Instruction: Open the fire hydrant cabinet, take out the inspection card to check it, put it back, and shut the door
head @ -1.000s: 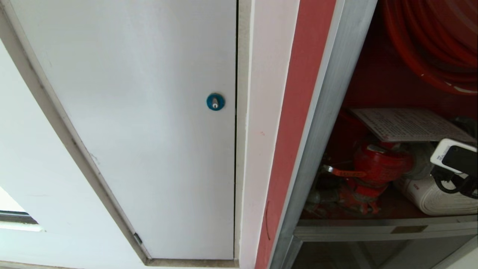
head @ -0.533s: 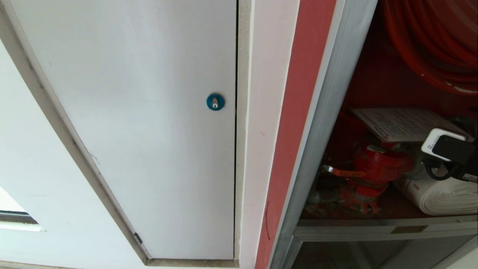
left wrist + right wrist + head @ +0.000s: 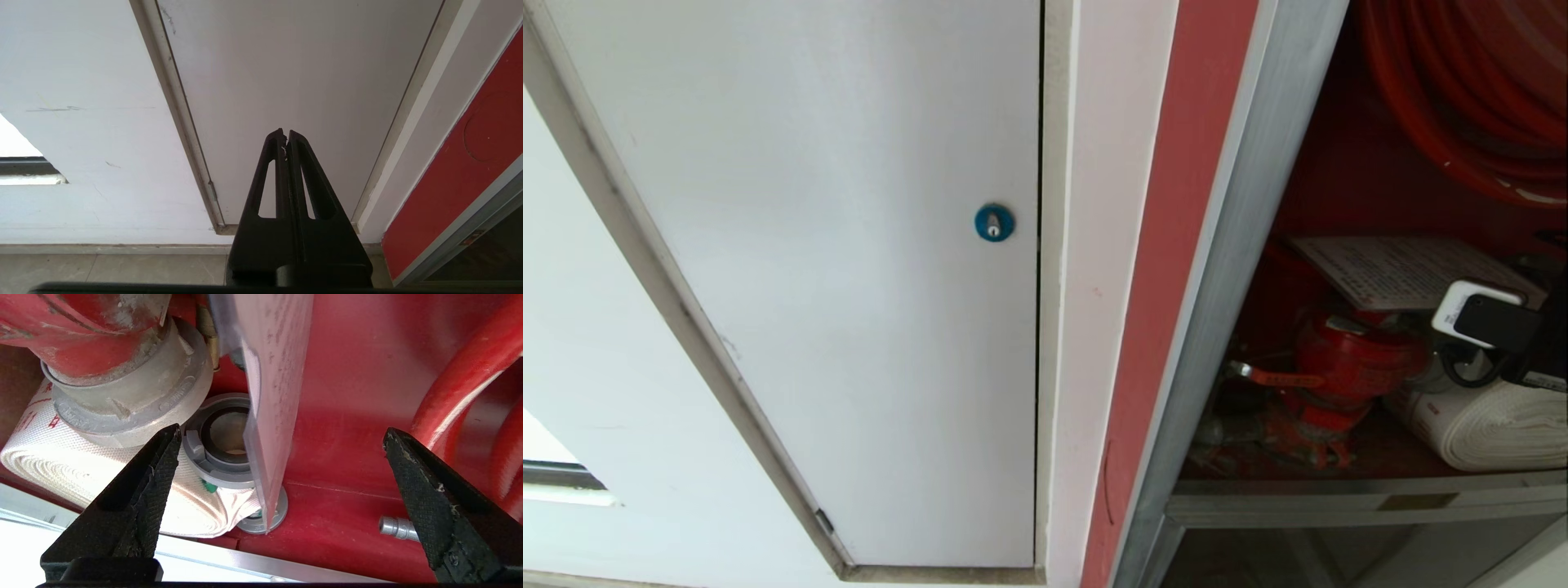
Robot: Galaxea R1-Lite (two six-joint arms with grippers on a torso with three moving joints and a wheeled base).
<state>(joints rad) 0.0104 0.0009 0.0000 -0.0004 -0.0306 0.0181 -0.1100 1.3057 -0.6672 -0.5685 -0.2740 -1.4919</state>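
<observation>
Reaching inside the fire hydrant cabinet, the right end effector stands wide open, holding nothing, its fingers either side of the inspection card, which rests on the red valve above the white hose roll. The left end effector is closed and empty, facing the white panel.

We see our right gripper spread wide inside the fire hydrant cabinet, the inspection card edge-on between its fingers with free gaps either side. The red valve and white hose roll crowd the left of the frame, the red hose the right.
</observation>
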